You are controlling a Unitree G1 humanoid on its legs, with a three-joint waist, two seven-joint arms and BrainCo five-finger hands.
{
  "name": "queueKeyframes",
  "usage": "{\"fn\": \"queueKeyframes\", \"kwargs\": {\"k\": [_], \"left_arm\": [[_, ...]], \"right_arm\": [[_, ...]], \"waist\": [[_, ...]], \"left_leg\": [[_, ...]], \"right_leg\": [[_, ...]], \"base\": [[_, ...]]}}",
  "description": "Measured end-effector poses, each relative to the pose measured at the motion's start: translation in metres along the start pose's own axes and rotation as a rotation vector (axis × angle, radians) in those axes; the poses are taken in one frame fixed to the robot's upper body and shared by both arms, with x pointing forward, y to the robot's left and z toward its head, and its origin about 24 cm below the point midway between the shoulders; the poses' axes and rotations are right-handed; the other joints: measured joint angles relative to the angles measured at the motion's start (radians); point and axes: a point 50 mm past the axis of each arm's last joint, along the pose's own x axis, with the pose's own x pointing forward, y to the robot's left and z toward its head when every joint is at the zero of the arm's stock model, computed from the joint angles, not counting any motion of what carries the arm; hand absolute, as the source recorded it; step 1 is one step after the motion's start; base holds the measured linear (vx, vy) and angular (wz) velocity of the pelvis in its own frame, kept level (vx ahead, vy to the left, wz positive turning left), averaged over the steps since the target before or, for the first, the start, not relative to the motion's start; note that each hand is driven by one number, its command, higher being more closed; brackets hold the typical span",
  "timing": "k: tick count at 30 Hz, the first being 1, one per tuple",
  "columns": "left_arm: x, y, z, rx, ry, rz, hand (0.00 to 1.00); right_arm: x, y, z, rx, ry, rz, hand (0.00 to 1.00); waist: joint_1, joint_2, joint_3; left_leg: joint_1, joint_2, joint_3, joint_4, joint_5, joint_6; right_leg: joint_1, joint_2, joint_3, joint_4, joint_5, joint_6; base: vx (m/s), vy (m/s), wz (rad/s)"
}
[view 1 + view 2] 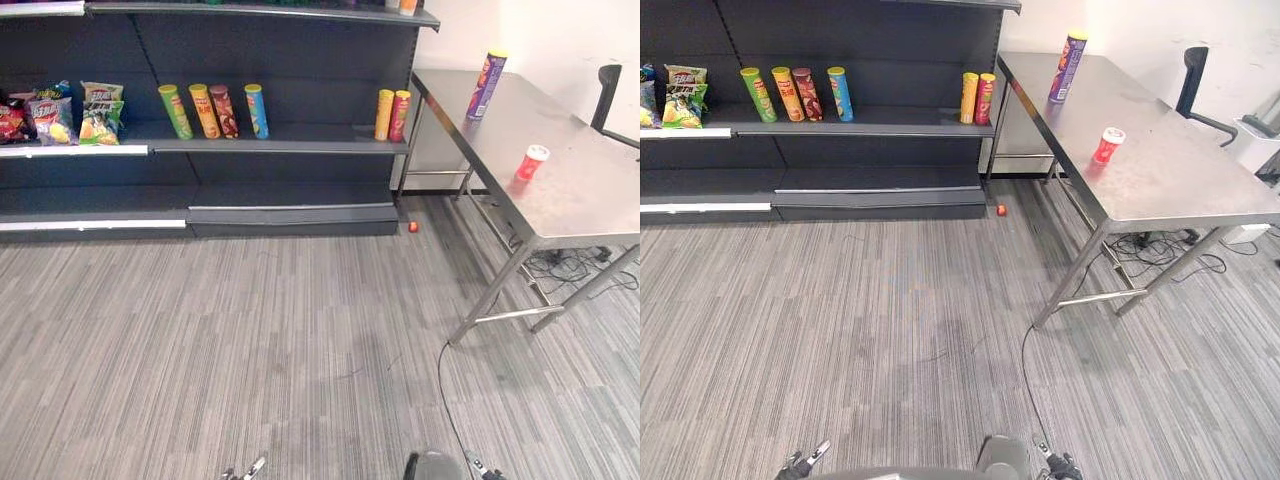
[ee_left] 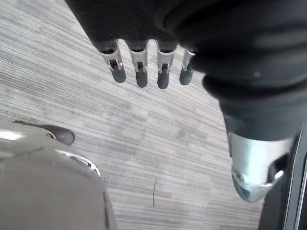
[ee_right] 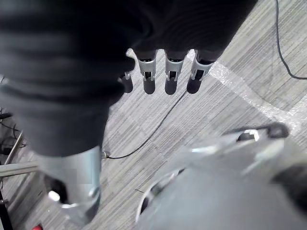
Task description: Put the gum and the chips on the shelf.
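Note:
A tall purple chips can (image 1: 487, 85) stands upright at the far end of the steel table (image 1: 575, 195) on the right. Nearer on the same table stands a small red gum jar (image 1: 531, 163) with a white lid. The dark shelf (image 1: 280, 146) runs along the back left, its middle board holding several chips cans. My left hand (image 2: 140, 72) hangs over the grey carpet with straight fingers and holds nothing. My right hand (image 3: 170, 73) also hangs low over the carpet, fingers relaxed and empty. Both hands are far from the table.
Several upright chips cans (image 1: 210, 110) and two more (image 1: 392, 115) line the shelf; snack bags (image 1: 60, 115) sit at its left. A small red object (image 1: 413, 227) lies on the floor by the shelf corner. A black chair back (image 1: 605, 95) rises behind the table.

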Motion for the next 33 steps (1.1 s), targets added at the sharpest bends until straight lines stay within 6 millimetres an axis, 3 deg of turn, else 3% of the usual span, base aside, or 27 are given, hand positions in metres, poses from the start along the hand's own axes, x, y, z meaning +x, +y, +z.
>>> {"fn": "queueKeyframes", "kwargs": {"k": [1, 3, 4, 6, 7, 8, 9, 10, 11, 12, 13, 15, 17, 20, 22, 24, 25, 26, 28, 31, 33], "left_arm": [[0.0, -0.003, -0.001, 0.006, 0.002, -0.009, 0.0], [0.001, -0.003, 0.001, 0.034, -0.001, -0.016, 0.0], [0.0, -0.005, -0.001, 0.023, 0.007, -0.016, 0.0], [-0.002, -0.009, -0.008, -0.025, 0.026, -0.008, 0.0], [-0.002, -0.011, -0.009, -0.044, 0.028, -0.009, 0.0], [-0.004, -0.016, -0.013, -0.09, 0.035, -0.01, 0.0], [-0.004, -0.017, -0.013, -0.143, 0.029, -0.003, 0.0], [-0.004, -0.016, -0.012, -0.162, 0.024, 0.002, 0.0], [-0.005, -0.015, -0.011, -0.189, 0.013, 0.008, 0.0], [-0.005, -0.014, -0.011, -0.19, 0.012, 0.009, 0.0], [-0.005, -0.01, -0.008, -0.187, 0.002, 0.017, 0.0], [-0.004, -0.006, -0.006, -0.184, -0.003, 0.021, 0.0], [-0.003, -0.004, -0.003, -0.176, -0.015, 0.024, 0.0], [-0.001, -0.002, 0.002, -0.168, -0.03, 0.025, 0.0], [-0.001, -0.002, 0.003, -0.144, -0.029, 0.03, 0.0], [-0.001, -0.003, 0.002, -0.139, -0.028, 0.034, 0.0], [-0.002, 0.002, -0.002, -0.145, -0.012, 0.049, 0.0], [-0.003, 0.01, -0.004, -0.143, -0.003, 0.073, 0.0], [-0.004, 0.023, -0.005, -0.153, -0.004, 0.115, 0.0], [-0.004, 0.026, -0.007, -0.171, 0.005, 0.13, 0.0], [-0.004, 0.026, -0.009, -0.179, 0.016, 0.135, 0.0]], "right_arm": [[-0.001, -0.002, -0.002, 0.016, -0.003, -0.006, 0.0], [-0.003, -0.006, -0.009, 0.043, 0.018, -0.021, 0.0], [-0.004, -0.009, -0.013, 0.056, 0.03, -0.03, 0.0], [-0.006, -0.016, -0.016, 0.071, 0.03, -0.044, 0.0], [-0.006, -0.018, -0.015, 0.072, 0.025, -0.046, 0.0], [-0.005, -0.02, -0.008, 0.072, -0.002, -0.046, 0.0], [-0.004, -0.017, -0.001, 0.06, -0.028, -0.037, 0.0], [-0.004, -0.018, -0.001, 0.044, -0.033, -0.036, 0.0], [-0.005, -0.019, -0.001, 0.022, -0.033, -0.047, 0.0], [-0.005, -0.019, -0.001, 0.016, -0.032, -0.046, 0.0], [-0.005, -0.015, -0.002, -0.016, -0.026, -0.033, 0.0], [-0.005, -0.013, -0.007, -0.021, -0.002, -0.03, 0.0], [-0.004, -0.013, -0.012, -0.024, 0.027, -0.036, 0.0], [-0.004, -0.01, -0.016, -0.025, 0.054, -0.031, 0.0], [-0.003, -0.009, -0.014, -0.034, 0.052, -0.023, 0.0], [-0.003, -0.01, -0.015, -0.058, 0.053, -0.022, 0.0], [-0.004, -0.008, -0.017, -0.072, 0.057, -0.013, 0.0], [-0.005, -0.003, -0.021, -0.071, 0.068, -0.005, 0.0], [-0.007, 0.009, -0.028, -0.07, 0.083, 0.022, 0.0], [-0.009, 0.01, -0.035, -0.016, 0.097, 0.023, 0.0], [-0.009, 0.007, -0.032, 0.005, 0.083, 0.018, 0.0]], "waist": [[-0.015, 0.013, 0.001], [-0.021, 0.011, 0.001], [-0.022, 0.018, -0.005], [-0.027, 0.037, -0.018], [-0.027, 0.047, -0.021], [-0.023, 0.073, -0.028], [-0.021, 0.085, -0.027], [-0.018, 0.085, -0.025], [-0.013, 0.093, -0.024], [-0.013, 0.086, -0.02], [-0.009, 0.059, -0.006], [-0.008, 0.034, -0.005], [0.003, 0.019, -0.004], [0.014, -0.007, -0.006], [0.014, -0.008, -0.004], [0.014, -0.008, -0.005], [0.018, -0.02, -0.006], [0.033, -0.032, -0.007], [0.045, -0.093, -0.029], [0.039, -0.103, -0.037], [0.034, -0.098, -0.039]], "left_leg": [[0.015, 0.018, -0.017, -0.015, -0.015, -0.015], [0.048, 0.024, -0.041, -0.031, -0.042, -0.039], [0.074, 0.036, -0.059, -0.028, -0.077, -0.05], [0.083, 0.073, -0.096, 0.051, -0.081, -0.067], [0.066, 0.091, -0.099, 0.116, -0.072, -0.081], [0.005, 0.135, -0.116, 0.297, -0.044, -0.102], [-0.084, 0.168, -0.15, 0.524, 0.036, -0.109], [-0.128, 0.184, -0.17, 0.633, 0.081, -0.117], [-0.224, 0.229, -0.174, 0.896, 0.097, -0.129], [-0.236, 0.236, -0.167, 0.926, 0.097, -0.129], [-0.285, 0.259, -0.117, 1.002, 0.091, -0.12], [-0.332, 0.275, -0.065, 0.994, 0.068, -0.116], [-0.381, 0.275, -0.026, 0.887, 0.037, -0.131], [-0.436, 0.222, -0.011, 0.524, 0.031, -0.161], [-0.458, 0.155, -0.103, 0.201, 0.109, -0.168], [-0.456, 0.129, -0.216, 0.064, 0.157, -0.189], [-0.45, 0.108, -0.26, 0.072, 0.257, -0.227], [-0.441, 0.078, -0.265, 0.102, 0.277, -0.227], [-0.461, 0.036, -0.265, 0.228, 0.197, -0.198], [-0.432, 0.038, -0.191, 0.339, 0.106, -0.141], [-0.383, 0.028, -0.118, 0.34, 0.067, -0.102]], "right_leg": [[-0.028, 0.031, -0.012, -0.183, 0.037, 0.022], [-0.056, 0.056, 0.01, -0.418, 0.128, 0.017], [-0.067, 0.061, 0.026, -0.439, 0.15, 0.008], [-0.052, 0.072, 0.022, -0.366, 0.211, -0.024], [-0.037, 0.078, 0.012, -0.354, 0.199, -0.042], [0.004, 0.11, -0.016, -0.35, 0.159, -0.064], [0.048, 0.145, -0.025, -0.354, 0.121, -0.082], [0.075, 0.164, -0.025, -0.361, 0.102, -0.089], [0.179, 0.22, -0.009, -0.412, 0.068, -0.106], [0.198, 0.227, -0.005, -0.425, 0.066, -0.106], [0.302, 0.247, 0.024, -0.49, 0.058, -0.108], [0.391, 0.247, 0.053, -0.557, 0.063, -0.097], [0.469, 0.23, 0.081, -0.619, 0.07, -0.085], [0.55, 0.172, 0.105, -0.694, 0.065, -0.043], [0.584, 0.13, 0.131, -0.704, 0.03, 0.007], [0.589, 0.112, 0.161, -0.688, -0.01, 0.031], [0.593, 0.091, 0.193, -0.662, -0.043, 0.051], [0.591, 0.063, 0.232, -0.646, -0.061, 0.051], [0.55, 0.031, 0.333, -0.576, -0.045, 0.037], [0.48, 0.011, 0.434, -0.405, 0.004, 0.038], [0.351, -0.005, 0.488, -0.166, 0.075, -0.002]], "base": [[0.46, -0.129, 0.43], [0.49, -0.196, 0.58], [0.57, -0.243, 0.65], [0.57, -0.249, 0.58], [0.65, -0.313, 0.38], [0.64, -0.351, 0.1], [0.65, -0.342, -0.01], [0.78, -0.318, -0.32], [0.63, -0.203, -0.33], [0.71, -0.207, -0.55], [0.44, -0.121, -0.34], [0.5, -0.118, -0.44], [0.44, -0.029, -0.46], [0.37, 0.12, -0.31], [0.33, 0.24, -0.22], [0.32, 0.345, -0.4], [0.41, 0.463, -0.75], [0.37, 0.382, -0.97], [0.37, 0.312, -1.02], [0.35, 0.328, -0.87], [0.28, 0.244, -0.83]]}}
